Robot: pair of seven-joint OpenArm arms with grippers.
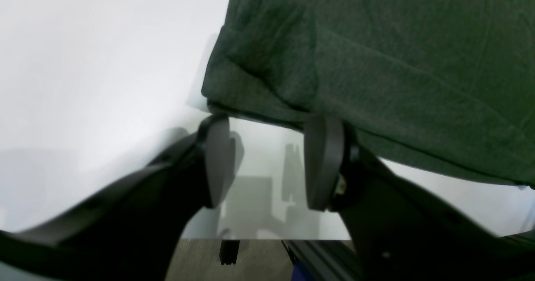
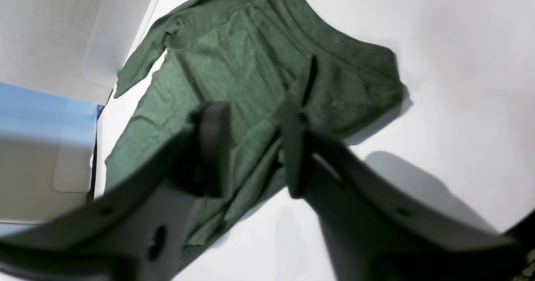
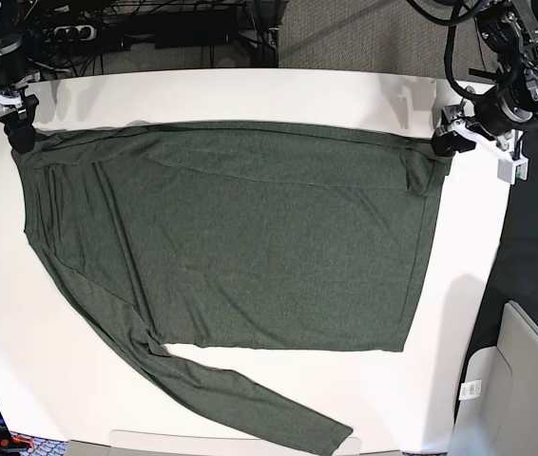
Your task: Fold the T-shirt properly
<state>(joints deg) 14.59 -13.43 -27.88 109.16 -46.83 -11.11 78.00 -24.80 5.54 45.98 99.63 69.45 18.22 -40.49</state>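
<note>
Both sets of fingers stand apart with nothing between them. Left gripper (image 1: pixel 266 164): black curved pads spread, bare tabletop showing in the gap, tips just at the hem edge of the T-shirt (image 1: pixel 376 63) but not pinching it. Right gripper (image 2: pixel 250 147): pads parted, hanging above the cloth, no fabric caught as far as the wrist view shows; slightly blurred.

T-shirt (image 3: pixel 240 237) lies spread on the white table (image 3: pixel 440 380), body flat and wide, top edge running between the two grippers at the far corners. In the base view the left gripper (image 3: pixel 445 141) sits at the right-hand corner, the right gripper (image 3: pixel 20 119) at the left-hand corner. One long sleeve trails diagonally toward the near edge; the other looks tucked along the top edge.

Material: thin heathered olive knit, matte, soft, shallow wrinkles and a doubled fold near the left-gripper corner. Likely light and limp, will sag and drag on the table rather than hold shape, may stretch if pulled from one point only. Not fragile, not slippery; smooth tabletop should let it slide.

Best hold, as a judgement: pinch corners or hem edges where layers are doubled, both sides together, so the panel lifts evenly. The loose sleeve probably needs bringing in before the body fold.

Table surface is glossy white, hard, rectangular.
</note>
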